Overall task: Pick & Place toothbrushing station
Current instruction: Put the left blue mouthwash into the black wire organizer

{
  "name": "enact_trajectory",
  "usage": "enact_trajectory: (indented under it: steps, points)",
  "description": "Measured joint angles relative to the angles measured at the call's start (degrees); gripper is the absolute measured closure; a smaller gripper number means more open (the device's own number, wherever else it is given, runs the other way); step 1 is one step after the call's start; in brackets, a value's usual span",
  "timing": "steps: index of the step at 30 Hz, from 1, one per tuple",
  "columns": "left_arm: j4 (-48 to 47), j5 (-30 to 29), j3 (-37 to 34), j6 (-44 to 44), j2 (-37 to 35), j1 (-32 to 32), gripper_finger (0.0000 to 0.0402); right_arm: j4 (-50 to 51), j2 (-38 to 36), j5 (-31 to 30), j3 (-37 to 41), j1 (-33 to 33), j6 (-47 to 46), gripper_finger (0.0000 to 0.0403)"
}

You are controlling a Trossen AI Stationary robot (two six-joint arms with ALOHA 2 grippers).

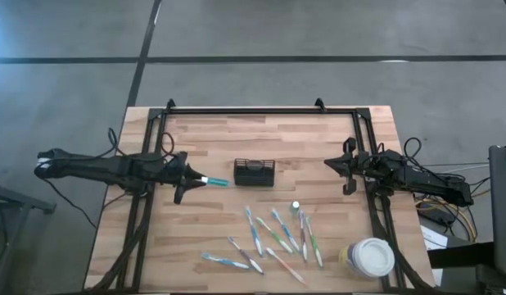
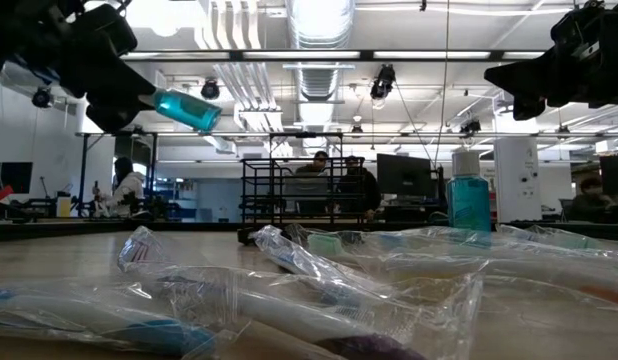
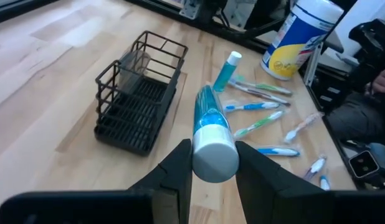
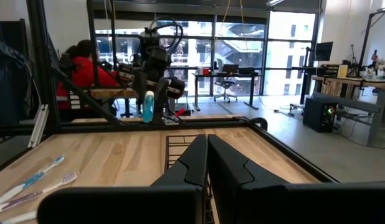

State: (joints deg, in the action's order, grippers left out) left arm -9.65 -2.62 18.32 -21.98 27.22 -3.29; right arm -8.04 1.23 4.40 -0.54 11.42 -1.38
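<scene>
The toothbrushing station, a black wire caddy (image 1: 254, 173) (image 3: 139, 93), stands on its base mid-table. My left gripper (image 1: 194, 179) (image 3: 214, 149) hovers just left of it, shut on a blue bottle (image 1: 218, 181) (image 2: 189, 108) with a white cap. My right gripper (image 1: 333, 164) (image 4: 207, 155) is shut on nothing, raised at the right side of the table. Several toothbrushes (image 1: 273, 238) lie near the front edge, and a small teal bottle (image 1: 295, 208) (image 3: 227, 70) is beside them. My left gripper pinches the blue bottle at its white-capped end (image 3: 214, 165) between its two fingers (image 3: 180, 171). The fingers come from the table's left, nearly level and slanting slightly down, along the bottle. The blue body sticks out past the fingertips toward the caddy, lifted clear of the table.
A round white-lidded tub (image 1: 369, 256) (image 3: 298, 34) stands at the front right corner. A black frame (image 1: 261, 109) runs along the far edge and both sides. People sit at desks in the room beyond. Bare wood lies between the caddy and the far edge.
</scene>
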Motion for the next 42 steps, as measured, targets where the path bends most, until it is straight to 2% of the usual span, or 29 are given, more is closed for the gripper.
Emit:
enact_trajectory:
  steps: [10, 15, 18, 21, 25, 29, 34, 42]
  points:
    - [2.7, -0.5, -3.7, -0.5, -1.3, 0.0, 0.0304, 0.1, 0.0, 0.0, 0.0, 0.0, -0.1, 0.0394]
    - [3.8, -0.5, -3.3, -0.3, -1.3, 0.0, 0.0304, 0.1, 0.0, 0.0, 0.0, 0.0, -0.1, 0.0394]
    - [2.9, -0.5, -0.1, 0.9, -0.7, 0.2, 0.0304, 0.1, 0.0, 0.0, 0.0, 0.0, 0.0, 0.0394]
    - [-2.5, -0.8, 6.9, 4.2, 1.6, 0.5, 0.0304, 0.1, 0.0, 0.0, 0.0, 0.0, 0.0, 0.0394]
    - [-15.8, -4.8, 21.3, 9.1, 8.5, 0.5, 0.0304, 0.0, 0.0, 0.0, 0.0, 0.0, 0.0, 0.0394]
    - [-29.2, -7.9, 36.8, 12.6, 19.0, 0.6, 0.0304, 0.0, 0.0, 0.0, 0.0, 0.0, 0.1, 0.0394]
    - [-40.4, -8.0, 54.0, 17.0, 33.4, 0.6, 0.0304, 0.0, 0.0, 0.0, 0.0, 0.0, 0.1, 0.0394]
    - [-55.4, -7.3, 76.2, 24.6, 55.4, 1.9, 0.0304, 0.1, 0.0, 0.0, 0.0, 0.0, 0.5, 0.0394]
